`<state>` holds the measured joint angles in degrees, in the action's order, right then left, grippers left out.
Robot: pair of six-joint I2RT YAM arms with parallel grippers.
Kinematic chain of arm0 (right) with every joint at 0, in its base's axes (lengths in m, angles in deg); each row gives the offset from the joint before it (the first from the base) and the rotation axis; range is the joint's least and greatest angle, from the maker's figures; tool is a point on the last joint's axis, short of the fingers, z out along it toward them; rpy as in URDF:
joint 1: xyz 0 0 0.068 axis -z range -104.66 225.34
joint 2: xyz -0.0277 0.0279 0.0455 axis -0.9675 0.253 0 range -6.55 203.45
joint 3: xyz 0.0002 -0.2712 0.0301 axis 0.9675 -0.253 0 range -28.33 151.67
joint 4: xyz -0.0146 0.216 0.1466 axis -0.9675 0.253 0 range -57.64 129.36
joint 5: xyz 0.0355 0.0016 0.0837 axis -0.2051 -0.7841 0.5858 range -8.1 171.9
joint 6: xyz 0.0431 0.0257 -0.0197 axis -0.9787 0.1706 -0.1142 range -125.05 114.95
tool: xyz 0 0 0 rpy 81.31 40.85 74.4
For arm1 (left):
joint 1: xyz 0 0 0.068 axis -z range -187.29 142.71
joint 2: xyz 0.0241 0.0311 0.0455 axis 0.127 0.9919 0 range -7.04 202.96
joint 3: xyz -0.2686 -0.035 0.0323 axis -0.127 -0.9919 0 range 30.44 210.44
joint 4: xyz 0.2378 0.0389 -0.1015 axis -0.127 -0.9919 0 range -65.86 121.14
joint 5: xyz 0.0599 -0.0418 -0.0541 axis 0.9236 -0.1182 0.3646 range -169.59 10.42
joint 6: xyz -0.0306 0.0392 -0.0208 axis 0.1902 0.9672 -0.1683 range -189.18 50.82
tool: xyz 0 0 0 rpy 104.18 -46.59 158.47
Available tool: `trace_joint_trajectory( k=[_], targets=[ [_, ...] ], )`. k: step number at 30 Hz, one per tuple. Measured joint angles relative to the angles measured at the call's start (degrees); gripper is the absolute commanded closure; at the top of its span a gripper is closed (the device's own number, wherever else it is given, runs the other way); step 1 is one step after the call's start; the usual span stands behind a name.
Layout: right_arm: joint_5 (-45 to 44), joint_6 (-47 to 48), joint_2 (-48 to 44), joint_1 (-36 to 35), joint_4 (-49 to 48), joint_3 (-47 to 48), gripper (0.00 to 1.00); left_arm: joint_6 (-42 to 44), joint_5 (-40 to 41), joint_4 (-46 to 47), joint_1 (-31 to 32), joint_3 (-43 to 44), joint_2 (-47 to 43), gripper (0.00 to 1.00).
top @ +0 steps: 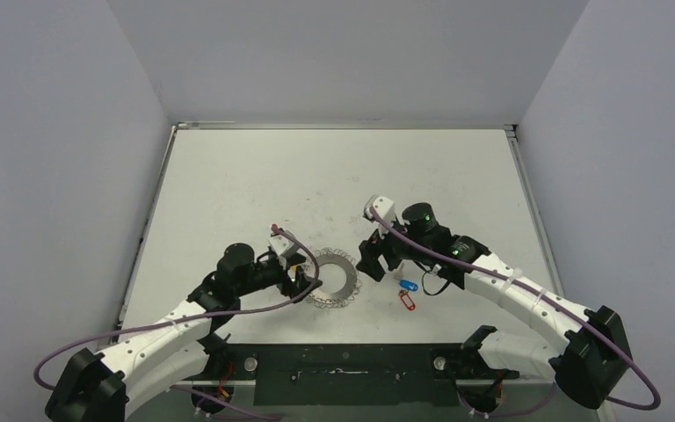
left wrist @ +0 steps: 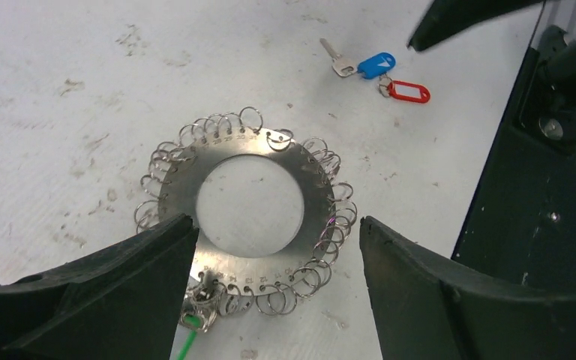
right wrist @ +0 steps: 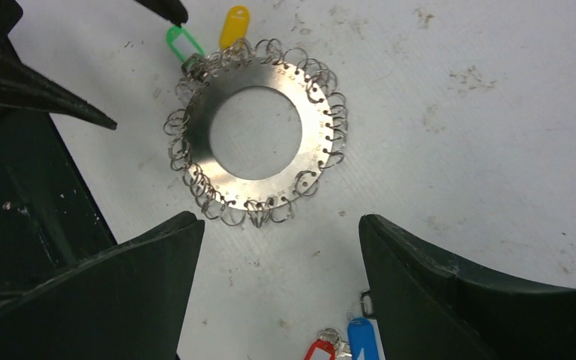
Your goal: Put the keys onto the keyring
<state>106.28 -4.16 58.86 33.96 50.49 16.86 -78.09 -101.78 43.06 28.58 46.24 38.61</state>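
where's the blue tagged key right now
In the top view, the blue-tagged key lies flat just right of the keyring, with the red-tagged key right beside it on the near side.

Beneath me lay a scuffed white table (top: 316, 176). On it I saw a green tag (right wrist: 182, 43) beside a yellow tag (right wrist: 234, 22).

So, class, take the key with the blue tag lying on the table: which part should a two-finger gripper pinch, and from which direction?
Probably the blue tag, pinched across its narrow width from straight above. It lies flat and looks bulkier than the thin key blade, so it offers more to hold. The red tag lies close beside it, so the pinch must clear that.
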Motion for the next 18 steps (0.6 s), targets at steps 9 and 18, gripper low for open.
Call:
trace_joint_trajectory(
  k=[9,18],
  targets=[
    [0.13,-2.21,-4.15,4.66,-1.81,-2.32,0.28,16.52,-9.88,6.32,4.87,5.09,17.57,0.47],
    [0.04,-3.54,-5.29,5.64,-1.77,-3.34,0.31,24.26,-14.03,9.81,8.39,11.43,31.01,0.64]
  ],
)
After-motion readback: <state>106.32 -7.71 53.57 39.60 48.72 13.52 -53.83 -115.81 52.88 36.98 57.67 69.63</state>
